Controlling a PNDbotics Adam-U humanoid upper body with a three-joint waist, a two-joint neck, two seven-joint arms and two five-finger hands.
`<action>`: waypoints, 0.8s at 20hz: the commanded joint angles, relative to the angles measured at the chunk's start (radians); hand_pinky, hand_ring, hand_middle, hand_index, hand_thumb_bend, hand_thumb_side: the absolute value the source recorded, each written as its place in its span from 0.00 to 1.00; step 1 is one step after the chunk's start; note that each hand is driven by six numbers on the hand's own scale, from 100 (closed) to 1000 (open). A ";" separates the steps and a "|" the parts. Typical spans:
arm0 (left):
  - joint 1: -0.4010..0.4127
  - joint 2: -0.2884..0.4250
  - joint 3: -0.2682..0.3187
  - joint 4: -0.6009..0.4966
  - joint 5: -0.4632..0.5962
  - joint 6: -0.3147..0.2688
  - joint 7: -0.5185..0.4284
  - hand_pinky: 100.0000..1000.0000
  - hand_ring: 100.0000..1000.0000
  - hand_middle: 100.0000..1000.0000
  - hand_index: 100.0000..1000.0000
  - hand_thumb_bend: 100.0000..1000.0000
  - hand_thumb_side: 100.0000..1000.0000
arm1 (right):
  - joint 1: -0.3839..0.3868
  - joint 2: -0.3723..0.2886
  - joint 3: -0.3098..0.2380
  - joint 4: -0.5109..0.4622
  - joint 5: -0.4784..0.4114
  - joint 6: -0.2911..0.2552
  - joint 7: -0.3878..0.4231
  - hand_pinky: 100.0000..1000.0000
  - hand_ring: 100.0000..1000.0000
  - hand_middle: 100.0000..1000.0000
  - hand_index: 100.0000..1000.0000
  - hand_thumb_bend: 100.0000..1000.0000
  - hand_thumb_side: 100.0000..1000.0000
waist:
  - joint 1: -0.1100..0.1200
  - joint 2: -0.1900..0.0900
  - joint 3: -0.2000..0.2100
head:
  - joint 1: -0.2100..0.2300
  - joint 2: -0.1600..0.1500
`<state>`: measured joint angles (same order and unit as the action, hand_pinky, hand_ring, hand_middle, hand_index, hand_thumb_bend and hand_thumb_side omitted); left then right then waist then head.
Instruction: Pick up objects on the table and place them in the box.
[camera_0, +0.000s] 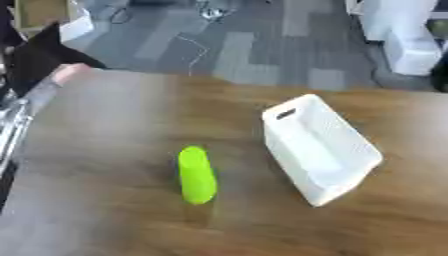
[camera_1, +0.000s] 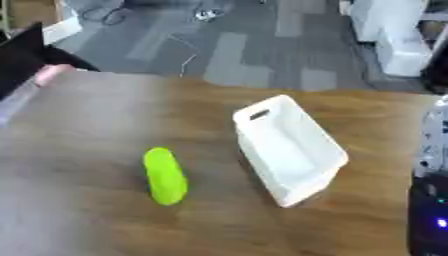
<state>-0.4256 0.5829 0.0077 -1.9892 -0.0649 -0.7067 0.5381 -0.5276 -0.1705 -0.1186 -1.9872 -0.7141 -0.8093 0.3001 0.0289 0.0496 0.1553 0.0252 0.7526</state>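
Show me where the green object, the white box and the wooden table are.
green object (camera_0: 197, 175), left eye view, middle of its body.
white box (camera_0: 306, 117), left eye view, the long rim on its far side.
wooden table (camera_1: 87, 125), right eye view, bare top left of the green object.

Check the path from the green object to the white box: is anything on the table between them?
Nothing visible. The green object lies on bare wood left of the white box, with only open table between them. The box looks empty.
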 joint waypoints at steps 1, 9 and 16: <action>-0.006 0.028 0.018 -0.011 0.021 -0.078 0.060 0.99 0.86 0.89 0.86 0.63 0.33 | -0.011 -0.017 -0.001 -0.013 -0.005 -0.079 0.085 0.19 0.24 0.29 0.43 0.00 1.00 | 0.002 -0.013 -0.001 | -0.001 0.016; 0.001 0.027 -0.010 -0.011 0.018 -0.056 0.020 1.00 0.88 0.90 0.88 0.57 0.39 | -0.014 -0.016 -0.002 -0.011 -0.006 -0.080 0.090 0.19 0.24 0.29 0.43 0.00 1.00 | 0.002 -0.012 -0.006 | -0.003 0.017; 0.001 0.114 -0.049 -0.011 -0.013 0.075 -0.166 1.00 0.90 0.91 0.88 0.42 0.47 | -0.017 -0.014 -0.005 -0.013 0.002 -0.078 0.076 0.19 0.24 0.29 0.43 0.00 1.00 | 0.013 -0.009 -0.024 | 0.000 0.017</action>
<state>-0.4091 0.6476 -0.0462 -1.9889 -0.0685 -0.6427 0.3970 -0.5279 -0.1704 -0.1190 -1.9872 -0.7170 -0.8082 0.3012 0.0416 0.0496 0.1310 0.0256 0.7703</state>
